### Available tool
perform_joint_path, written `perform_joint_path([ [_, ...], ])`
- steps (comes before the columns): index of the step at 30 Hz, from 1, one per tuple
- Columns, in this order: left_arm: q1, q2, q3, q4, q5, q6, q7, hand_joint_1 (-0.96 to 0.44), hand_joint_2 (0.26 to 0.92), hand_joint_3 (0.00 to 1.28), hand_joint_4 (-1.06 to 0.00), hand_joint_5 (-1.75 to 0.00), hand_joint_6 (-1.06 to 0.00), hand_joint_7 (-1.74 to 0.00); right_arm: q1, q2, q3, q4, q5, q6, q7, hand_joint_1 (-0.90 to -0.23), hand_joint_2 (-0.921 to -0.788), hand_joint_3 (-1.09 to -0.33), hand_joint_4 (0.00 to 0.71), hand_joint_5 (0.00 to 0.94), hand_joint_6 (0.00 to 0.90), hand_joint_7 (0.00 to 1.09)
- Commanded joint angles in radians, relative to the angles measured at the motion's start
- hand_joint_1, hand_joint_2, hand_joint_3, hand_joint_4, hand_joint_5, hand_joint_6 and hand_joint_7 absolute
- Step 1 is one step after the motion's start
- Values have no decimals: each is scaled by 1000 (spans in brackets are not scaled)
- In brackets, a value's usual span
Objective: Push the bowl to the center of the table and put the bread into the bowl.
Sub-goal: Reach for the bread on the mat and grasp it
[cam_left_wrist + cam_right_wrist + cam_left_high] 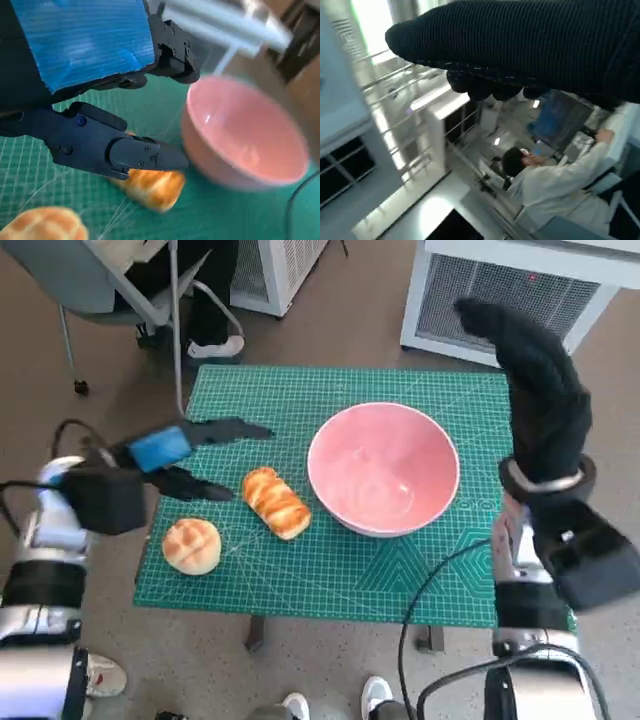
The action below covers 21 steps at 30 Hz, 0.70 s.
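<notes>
Bowl: the pink bowl [384, 468] stands upright on the green cutting mat [330, 570], a little to the right of the mat's middle in the head view; nothing lies inside it; neither hand touches it
Long bread: the striped bread roll [275, 502] lies on the mat just beside the bowl, on its left side, not touching it as far as I can see; in the left wrist view the same roll [152, 187] shows partly under a black finger
Round bread: a round bun [191, 545] lies on the mat near its front left corner, apart from the long roll
Left hand: the left hand [190, 462] with blue tape on its back is over the left part of the mat, its fingers [135, 152] spread apart and pointing toward the roll and the bowl; it holds nothing; the lower finger is well above the roll and does not touch it
Right hand: the right hand [535, 385] in the black knitted glove is raised by the right edge of the bench, beside the bowl and apart from it; it holds nothing; how far its fingers are curled I cannot tell
Bench: the mat covers the small bench [255, 625] almost fully
Around: a chair [120, 285] and a person's legs behind the bench, a white grille unit [505, 300] at the back right; the right wrist view shows a person in white [555, 187] in the room
</notes>
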Motion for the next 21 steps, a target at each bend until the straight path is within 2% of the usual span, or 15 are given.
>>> perform_joint_path([
  [1,-70,-19,-61,80,85,-39,23,-283,840,2,-487,-4,-513,-162,52,-20,5,-62,-33,28,-17,-593,-921,-755,294,12,85,527],
  [5,-118,-41,-119,145,174,-47,78,-270,817,0,-488,-2,-534,-139,68,-23,9,-87,-49,36,-30,-592,-921,-755,292,10,80,533],
  [11,-177,-74,-195,213,282,-35,144,-264,796,0,-480,0,-549,-116,79,-23,14,-96,-48,42,-31,-595,-921,-756,287,6,68,542],
  [21,-253,-138,-307,286,427,69,205,-264,796,2,-462,0,-545,-80,90,-23,15,-103,-47,42,-35,-592,-921,-756,287,5,57,558],
])
